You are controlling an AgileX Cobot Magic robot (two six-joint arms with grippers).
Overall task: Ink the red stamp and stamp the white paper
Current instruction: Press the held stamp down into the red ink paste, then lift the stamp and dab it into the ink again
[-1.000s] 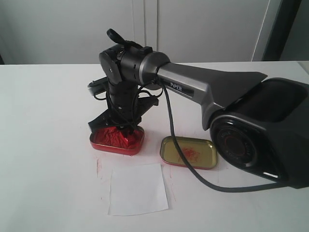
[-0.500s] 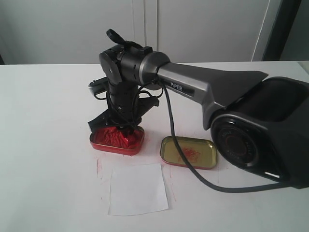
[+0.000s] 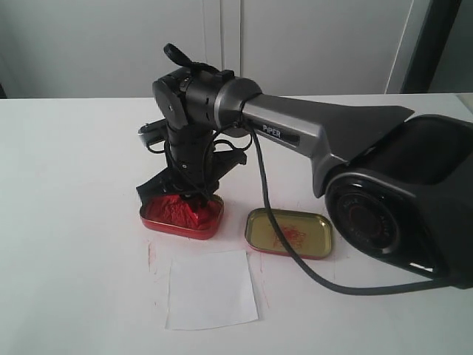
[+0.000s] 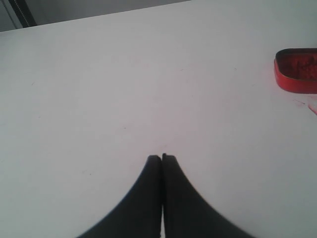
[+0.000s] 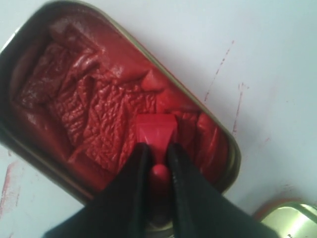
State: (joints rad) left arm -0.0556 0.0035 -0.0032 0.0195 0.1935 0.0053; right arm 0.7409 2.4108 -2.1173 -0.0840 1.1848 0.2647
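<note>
My right gripper (image 5: 157,148) is shut on the red stamp (image 5: 155,131), its two black fingers clamping the round knob. The stamp's square base presses into the wrinkled red paste of the red ink tin (image 5: 69,94). In the exterior view the same gripper (image 3: 194,194) points down into that tin (image 3: 181,214), and the stamp itself is partly visible below the fingers. The white paper (image 3: 210,288) lies flat in front of the tin, nearer the camera. My left gripper (image 4: 162,158) is shut with nothing in it, above bare tabletop, with the red tin (image 4: 297,69) off at the frame edge.
A gold-coloured tin lid (image 3: 288,233) with red smears lies to the right of the ink tin. The right arm's black cable (image 3: 277,237) crosses over the lid. Faint red marks (image 3: 151,255) stain the white tabletop (image 3: 66,185) beside the paper.
The right arm and the red tin have shifted a little to the right; the gripper stays down in the paste with the stamp.
</note>
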